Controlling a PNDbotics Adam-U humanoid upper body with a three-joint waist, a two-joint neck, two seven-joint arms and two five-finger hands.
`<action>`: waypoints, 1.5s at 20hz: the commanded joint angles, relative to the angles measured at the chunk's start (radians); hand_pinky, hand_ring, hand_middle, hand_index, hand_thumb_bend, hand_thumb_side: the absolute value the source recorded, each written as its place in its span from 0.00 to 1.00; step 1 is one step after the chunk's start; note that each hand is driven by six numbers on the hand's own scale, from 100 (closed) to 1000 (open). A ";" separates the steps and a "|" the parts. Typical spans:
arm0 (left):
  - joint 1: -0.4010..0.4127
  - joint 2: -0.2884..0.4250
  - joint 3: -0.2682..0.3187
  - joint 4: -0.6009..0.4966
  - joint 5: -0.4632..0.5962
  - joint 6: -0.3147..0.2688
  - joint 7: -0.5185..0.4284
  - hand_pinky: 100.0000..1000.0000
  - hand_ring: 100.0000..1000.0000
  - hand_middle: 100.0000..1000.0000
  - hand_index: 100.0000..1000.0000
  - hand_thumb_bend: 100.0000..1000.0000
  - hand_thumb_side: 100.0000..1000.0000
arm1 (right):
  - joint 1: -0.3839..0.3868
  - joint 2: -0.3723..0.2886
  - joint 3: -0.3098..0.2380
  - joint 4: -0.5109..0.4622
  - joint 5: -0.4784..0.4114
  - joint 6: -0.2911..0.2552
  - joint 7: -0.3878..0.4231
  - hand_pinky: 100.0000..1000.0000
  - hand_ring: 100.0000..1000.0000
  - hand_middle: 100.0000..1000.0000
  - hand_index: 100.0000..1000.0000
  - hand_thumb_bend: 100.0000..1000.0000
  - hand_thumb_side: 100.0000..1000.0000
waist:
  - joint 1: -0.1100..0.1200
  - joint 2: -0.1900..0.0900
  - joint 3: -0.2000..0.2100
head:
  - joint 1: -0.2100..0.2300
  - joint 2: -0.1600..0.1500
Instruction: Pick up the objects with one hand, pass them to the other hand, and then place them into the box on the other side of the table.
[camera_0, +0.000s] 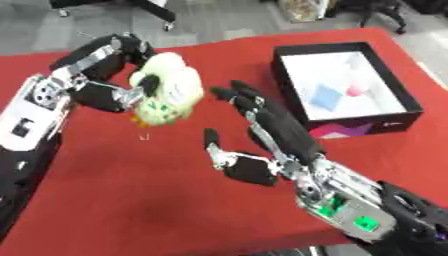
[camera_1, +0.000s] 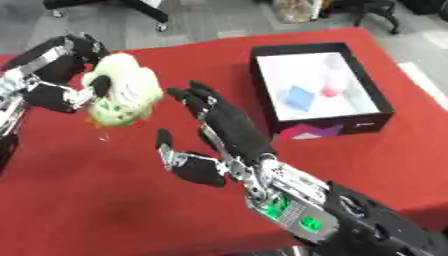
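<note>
— Nearest to us is the right hand (camera_0: 271, 125), black with silver joints and green patches on the wrist housing, which the lower right corner cuts off. Its fingers are stretched out straight, the thumb splayed to the side, and nothing is in it.

— Is it touching the desk (camera_0: 131, 200)?

— I cannot tell; it sits over the red cloth near the middle. The cloth looks smooth and matte, and its near edge falls away at the bottom.

— And the soft-looking thing?

— That is the plush toy (camera_0: 166, 90), pale yellow-green, rounded and lumpy, with small green marks and an orange bit at its underside. The left hand (camera_0: 122, 92) has its fingers curled round it, holding it above the desk's far left part, well apart from the box.

— How near are the two hands?

— The right hand's fingertips point toward the toy and are just beside it; whether they touch is blurred.

— Describe the box.

— The box (camera_0: 385, 122) is rectangular, black-walled with a white inside, by the desk's far right corner. A flat blue piece (camera_0: 325, 96) and a small pink round thing (camera_0: 356, 90) lie in it; I cannot make out more. Its front wall shows a pink and purple patch.
</note>
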 joint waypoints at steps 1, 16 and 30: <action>-0.021 0.019 0.007 -0.026 0.021 -0.241 -0.239 0.47 0.17 0.09 0.27 0.00 0.25 | -0.008 -0.028 -0.028 -0.020 0.012 0.016 -0.010 0.67 1.00 0.80 0.94 0.00 0.58 | 0.000 -0.013 0.000 | -0.008 -0.003; -0.078 0.002 -0.054 -0.048 0.074 -0.243 -0.239 0.49 0.18 0.10 0.28 0.00 0.24 | -0.128 -0.101 -0.048 -0.020 -0.106 0.041 0.114 0.68 1.00 0.80 0.93 0.00 0.58 | 0.011 -0.006 0.016 | -0.056 -0.003; -0.060 -0.016 -0.075 -0.071 0.052 -0.236 -0.239 0.49 0.18 0.10 0.28 0.00 0.24 | -0.165 -0.123 -0.050 -0.020 -0.172 0.099 0.177 0.70 1.00 0.81 0.94 0.00 0.64 | 0.005 0.000 0.022 | -0.071 -0.003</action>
